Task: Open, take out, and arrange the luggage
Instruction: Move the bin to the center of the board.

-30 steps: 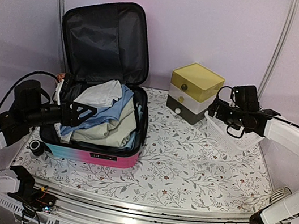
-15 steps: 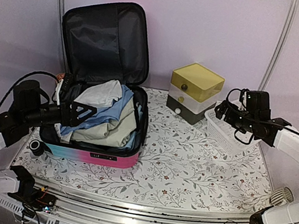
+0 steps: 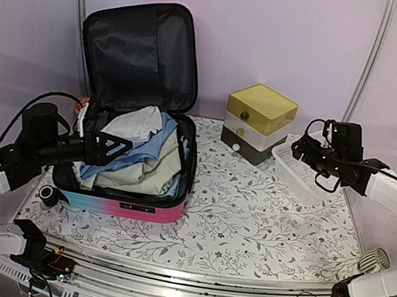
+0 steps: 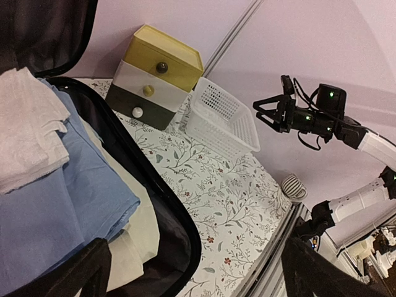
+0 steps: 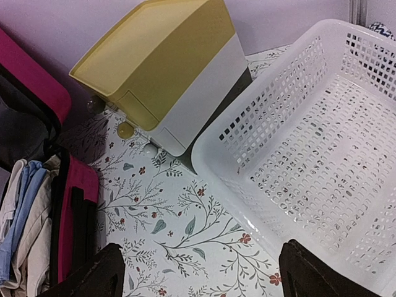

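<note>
The luggage [image 3: 128, 206] lies open at the back left, its black-lined lid [image 3: 142, 51] upright against the wall. Its pink-to-turquoise shell faces me. Inside are a white towel [image 4: 25, 130], a folded blue cloth [image 4: 55, 204] and beige cloth [image 4: 133, 229]. My left gripper [image 3: 111, 148] hovers open over the clothes at the case's left side, pointing right and touching nothing. In the left wrist view the left gripper [image 4: 198, 272] frames the case's black rim [image 4: 176, 216]. My right gripper [image 3: 299, 148] hangs open above the near-left corner of the white basket; in its own view the right gripper [image 5: 201, 272] holds nothing.
A yellow-topped drawer box [image 3: 258, 122] stands at the back centre, with the white mesh basket [image 3: 297, 173] just right of it. A striped cup-like thing [image 3: 372, 260] sits at the table's right edge. A black wheel [image 3: 48, 195] sticks out at the case's near-left corner.
The right arm's wrist has swung to the right, away from the drawer box. The left arm has barely moved.
</note>
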